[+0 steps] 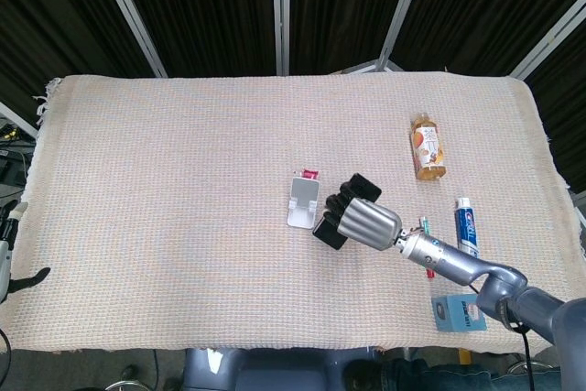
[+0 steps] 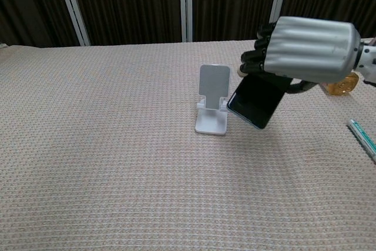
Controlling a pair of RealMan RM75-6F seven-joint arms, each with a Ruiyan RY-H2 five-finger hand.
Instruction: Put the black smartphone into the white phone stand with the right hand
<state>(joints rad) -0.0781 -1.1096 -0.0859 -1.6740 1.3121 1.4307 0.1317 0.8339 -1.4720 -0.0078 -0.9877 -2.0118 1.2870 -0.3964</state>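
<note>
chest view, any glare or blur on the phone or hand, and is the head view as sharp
Chest view: the black smartphone reads flat matte black, with no glare and crisp edges; the right hand shows soft highlights along its silver back. Head view: the phone is small and mostly hidden by the hand; the white phone stand looks softer than in the chest view.

— What colours do you have on your table?

— Your smartphone [image 2: 258, 101] is black, its stand [image 2: 212, 101] white, with a pink scrap [image 1: 310, 173] behind it. Your right hand [image 2: 305, 49] is ribbed silver with black fingers [image 2: 255, 56].

— And the cloth?

— Your tablecloth [image 1: 165, 180] is beige waffle-weave. Near its right edge: an amber bottle [image 1: 427, 146], a blue-and-white tube [image 1: 468, 227], a teal box [image 1: 459, 312].
</note>
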